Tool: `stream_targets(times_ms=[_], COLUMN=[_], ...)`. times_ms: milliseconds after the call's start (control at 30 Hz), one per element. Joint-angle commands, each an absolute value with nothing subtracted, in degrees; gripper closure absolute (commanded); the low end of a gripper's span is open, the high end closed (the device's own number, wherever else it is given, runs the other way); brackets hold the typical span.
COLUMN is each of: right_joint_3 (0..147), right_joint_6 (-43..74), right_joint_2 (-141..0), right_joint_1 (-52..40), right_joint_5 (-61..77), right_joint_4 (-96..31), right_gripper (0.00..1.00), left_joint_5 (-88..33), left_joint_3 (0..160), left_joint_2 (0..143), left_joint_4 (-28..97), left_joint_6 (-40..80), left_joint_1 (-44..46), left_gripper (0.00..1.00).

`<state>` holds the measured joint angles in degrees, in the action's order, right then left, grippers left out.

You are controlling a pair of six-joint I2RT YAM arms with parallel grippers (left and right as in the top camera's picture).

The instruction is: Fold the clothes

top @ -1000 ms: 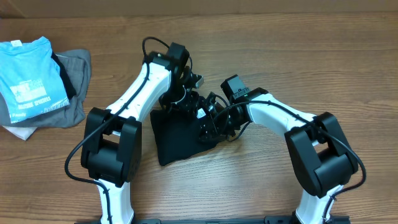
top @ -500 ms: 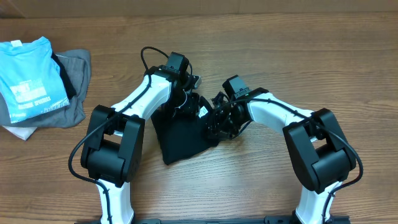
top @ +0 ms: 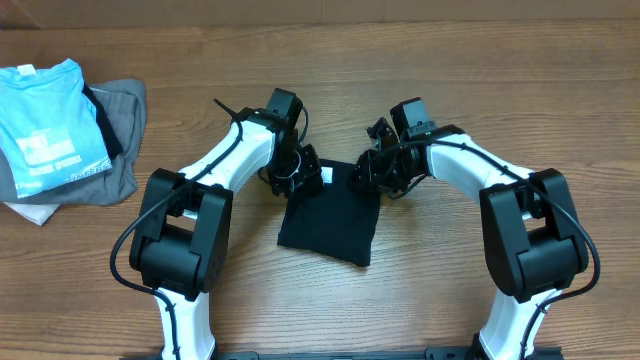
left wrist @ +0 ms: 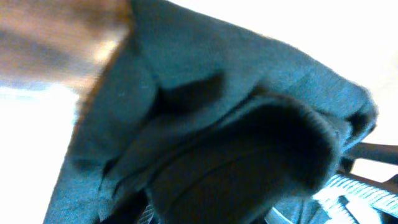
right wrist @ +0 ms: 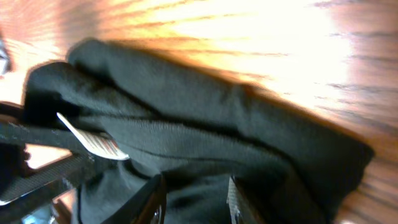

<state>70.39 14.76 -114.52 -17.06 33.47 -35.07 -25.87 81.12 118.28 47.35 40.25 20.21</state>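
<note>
Overhead: you see the plain black soft-fabric garment [top: 330,215] lying folded into a rough square on the brown wooden worktop [top: 450,60], between the two arms and a little skewed. The left fingers [top: 300,180] sit at its upper left corner and the right fingers [top: 368,175] at its upper right corner, both down on the cloth edge. Well apart, at the worktop's left end, a light blue t-shirt with white print [top: 50,120] lies on a crumpled grey garment [top: 125,120], with a scrap of white cloth [top: 30,212] showing under them. Left wrist: the view is blurred, dark cloth [left wrist: 186,81] fills a little over half of it and hangs close to the lens, with a strip of worktop [left wrist: 50,37] at upper left. You cannot tell here whether the left fingers are clenched or released. Right wrist: the garment [right wrist: 249,124] lies bunched in ridges on the worktop [right wrist: 249,37], a small white label [right wrist: 93,142] on it at left. The right fingers [right wrist: 152,199] stand a little apart with a fold of the black cloth grasped between them.
</note>
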Motion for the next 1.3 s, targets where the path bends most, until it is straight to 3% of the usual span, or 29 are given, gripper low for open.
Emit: stream_targets(times_ms=[0, 133, 200, 267, 467, 733, 1133, 1167, 1267], right_joint_3=[73.54, 76.44, 78.02, 79.81, 83.44, 83.42, 83.33, 83.33, 83.33], right_joint_6=[11.11, 9.98, 10.0, 10.09, 11.7, 13.74, 13.72, 13.72, 13.72], right_joint_2=[-114.78, -111.33, -108.38, -105.19, -96.75, -92.68, -92.68, -92.68, -92.68], right_joint_1=[-16.25, -16.25, -16.25, -16.25, -16.25, -16.21, -16.21, -16.21, -16.21], right_joint_5=[25.91, 21.3, 18.94, 16.88, 8.91, 6.02, 6.04, 6.02, 6.02], right_joint_4=[-38.89, -44.14, -46.13, -48.25, -54.26, -59.29, -60.38, -60.4, -60.38], right_gripper=[0.62, 0.58, 0.56, 0.55, 0.48, 0.42, 0.41, 0.41, 0.41], left_joint_5=[-27.46, -24.77, -20.99, -15.64, -16.34, -23.77, -35.4, -36.71, -39.97], left_joint_3=[82.96, 86.43, 88.14, 89.76, 89.97, 88.53, 88.53, 88.53, 88.53], left_joint_2=[117.25, 114.28, 112.51, 111.07, 110.61, 115.72, 129.1, 129.82, 131.02], left_joint_4=[46.37, 46.41, 45.91, 45.5, 47.05, 48.73, 45.17, 45.19, 45.5], left_joint_6=[42.81, 38.54, 35.57, 33.58, 23.92, 9.56, 2.98, 2.98, 2.87], left_joint_1=[18.76, 17.08, 16.29, 15.44, 15.03, 15.66, 16.1, 16.27, 17.28], left_gripper=[0.62, 0.57, 0.46, 0.14, 0.0, 0.0, 0.0, 0.05, 0.37])
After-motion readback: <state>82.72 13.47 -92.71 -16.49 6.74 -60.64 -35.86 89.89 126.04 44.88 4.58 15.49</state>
